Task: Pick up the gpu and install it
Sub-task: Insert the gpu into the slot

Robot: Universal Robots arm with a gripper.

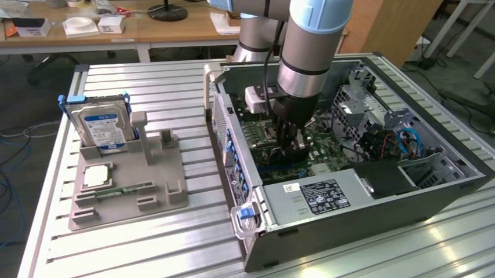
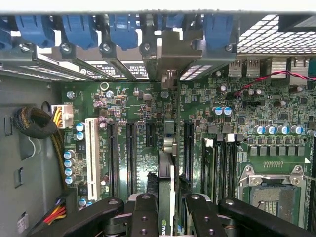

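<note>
Arm (image 1: pixel 309 52): reaching straight down into the open computer case (image 1: pixel 433 191), wrist deep among the components.
Pincer (image 2: pixel 167 197): partly closed and clamped on the gpu (image 2: pixel 166 163), black fingers (image 2: pixel 146 212) pressed in from either side of the card.
Gpu: held upright and seen edge-on from the wrist, a thin dark strip low over the motherboard (image 2: pixel 123 98). Lined up among the black expansion slots, with the white slot (image 2: pixel 91 153) off to one side and the processor socket (image 2: pixel 274 192) off to the other.
Bracket end: silver, pointing at the rear slot openings, right up by the row of blue latches (image 2: pixel 79 27).
Seating: cannot tell whether the card edge is down in a slot, bottom edge hidden behind the card itself.
Case: lying on its side, open face up, on the slatted metal surface (image 1: pixel 155 243), toward the exterior view's right. Power supply (image 1: pixel 317 194) with its label near the front corner.
Grey holder tray (image 1: pixel 155 174): on the exterior view's left, well apart from the case.
Hard drive (image 1: pixel 101 124): blue label, standing upright at the back of that tray.
Memory stick (image 1: pixel 124 189): slim, green, standing on its long edge on the tray's front part.
</note>
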